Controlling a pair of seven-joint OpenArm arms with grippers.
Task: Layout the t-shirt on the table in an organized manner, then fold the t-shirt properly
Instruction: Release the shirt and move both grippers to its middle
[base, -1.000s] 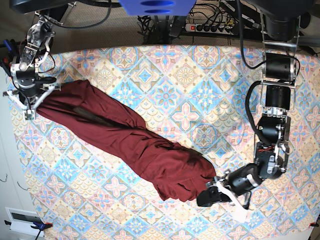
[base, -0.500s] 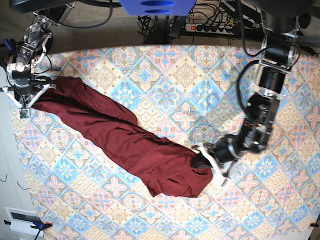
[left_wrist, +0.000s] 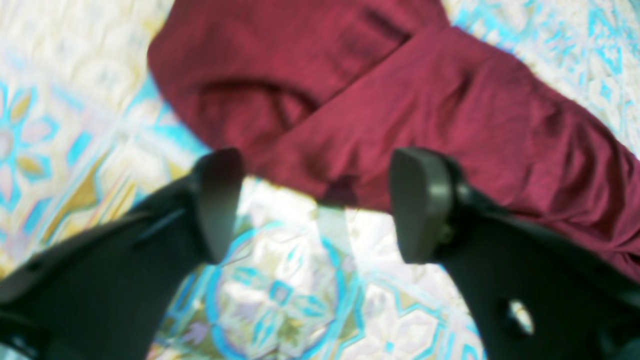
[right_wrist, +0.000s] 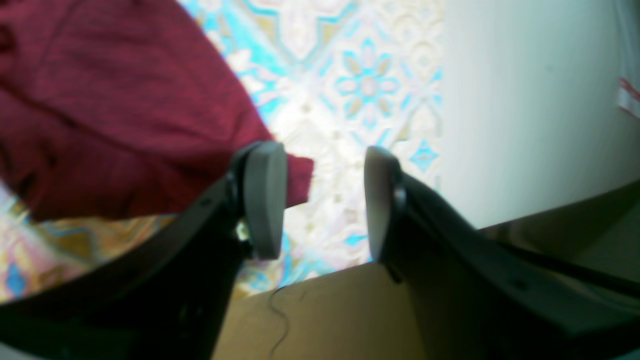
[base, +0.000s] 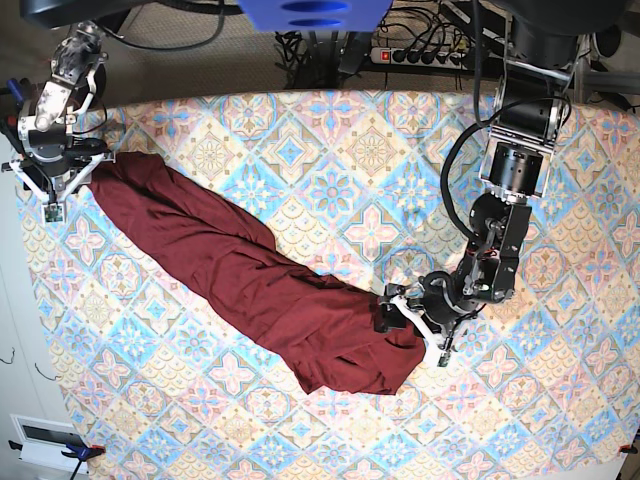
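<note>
Base view: a power strip with plugged cables lies on the floor past the table's upper edge, and a blue part hangs at the top centre. On the table, whose cloth is printed with pastel blue, pink and cream diamond tiles with flower motifs, the t-shirt lies as a long, rumpled maroon band running from the upper left of the frame down to lower centre, where it bunches into a wider, creased heap. Nothing else sits on the cloth.

The left gripper is at the right edge of that heap; in the left wrist view its dark fingers are spread wide, with bare patterned cloth between them and the shirt's soft knit edge just beyond the tips, not pinched.

The right gripper is at the band's upper-left end, near the table's corner. In the right wrist view its grey, flat-faced fingers stand apart; a corner of the maroon fabric shows just behind one pad, nothing is clamped, and a pale wall fills the right of that frame.
</note>
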